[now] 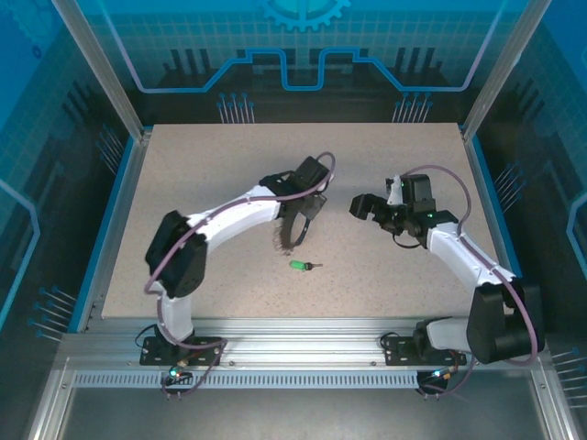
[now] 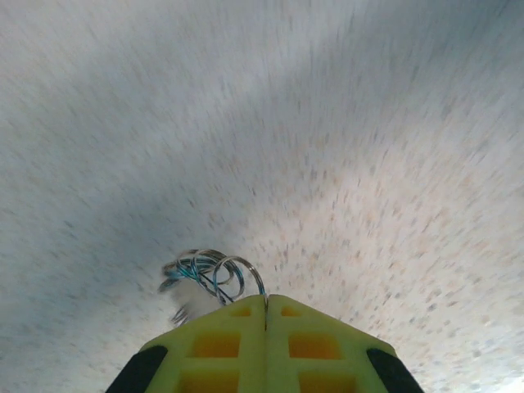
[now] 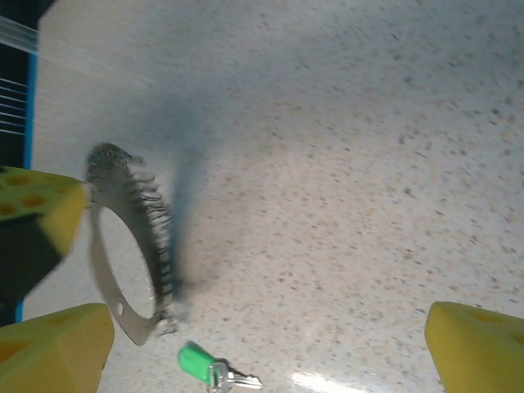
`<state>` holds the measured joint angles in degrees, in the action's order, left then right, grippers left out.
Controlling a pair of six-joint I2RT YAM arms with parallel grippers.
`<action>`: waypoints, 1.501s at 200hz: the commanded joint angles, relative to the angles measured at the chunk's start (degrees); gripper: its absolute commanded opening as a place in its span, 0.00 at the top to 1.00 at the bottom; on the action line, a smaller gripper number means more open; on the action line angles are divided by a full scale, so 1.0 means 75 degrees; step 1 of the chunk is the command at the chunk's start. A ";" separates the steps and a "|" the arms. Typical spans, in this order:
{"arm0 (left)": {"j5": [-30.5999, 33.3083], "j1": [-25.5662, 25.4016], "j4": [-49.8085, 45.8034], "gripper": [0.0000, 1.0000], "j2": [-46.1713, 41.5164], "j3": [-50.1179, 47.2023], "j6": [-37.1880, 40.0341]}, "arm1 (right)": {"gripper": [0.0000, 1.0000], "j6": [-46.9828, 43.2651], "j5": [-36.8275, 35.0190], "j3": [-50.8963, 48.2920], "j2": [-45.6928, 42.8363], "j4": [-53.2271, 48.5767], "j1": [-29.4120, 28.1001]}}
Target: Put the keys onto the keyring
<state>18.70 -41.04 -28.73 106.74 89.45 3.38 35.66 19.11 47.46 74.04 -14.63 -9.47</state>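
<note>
The green-headed key (image 1: pixel 300 266) lies flat on the table, its silvery blade pointing right; it also shows at the bottom of the right wrist view (image 3: pixel 199 363). My left gripper (image 1: pixel 308 203) is shut on the keyring (image 1: pixel 293 229), whose dark loop hangs from it down to the table just above the key. In the left wrist view the yellow fingers (image 2: pixel 237 344) are pressed together on a silvery ring of the keyring (image 2: pixel 219 274). My right gripper (image 1: pixel 365 206) hovers open to the right of the loop (image 3: pixel 115 303), with nothing between its fingers (image 3: pixel 57 352).
The speckled table (image 1: pixel 202 165) has a blue rim at left and right and a metal rail along the near edge. Transparent walls enclose the back and sides. The left gripper's yellow finger (image 3: pixel 37 205) shows at the left of the right wrist view.
</note>
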 commanded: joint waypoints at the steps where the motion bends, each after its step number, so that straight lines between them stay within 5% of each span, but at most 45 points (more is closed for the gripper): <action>1: -0.0173 0.0049 0.1066 1.00 -0.1158 -0.0422 0.0051 | 0.03 0.0014 0.0349 0.0345 -0.0113 -0.0006 -0.0134; 75: -0.3676 0.1047 0.4129 1.00 -0.3518 -0.2185 -0.1196 | 0.04 -0.0113 0.0864 0.1402 -0.0594 0.0410 -0.0140; 113: -0.4809 0.1302 0.5682 1.00 -0.4223 -0.3101 -0.1846 | 0.05 0.0097 0.1509 0.1648 -0.0938 0.0877 -0.0179; 179: -0.6102 0.1387 0.7588 1.00 -0.4364 -0.3785 -0.2853 | 0.09 0.0194 0.1976 0.1749 -0.1392 0.1733 -0.0448; 216: -0.6819 0.1497 0.8009 1.00 -0.3942 -0.3440 -0.3467 | 0.26 0.0024 0.2387 0.1713 -0.1550 0.2235 -0.0448; 300: -0.7868 0.1559 0.9089 1.00 -0.3482 -0.3221 -0.4483 | 0.41 0.0138 0.3129 0.1714 -0.1821 0.2913 -0.0990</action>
<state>-36.67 -29.78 33.01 79.90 62.54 -27.18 37.12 40.16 58.98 61.56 4.60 -15.16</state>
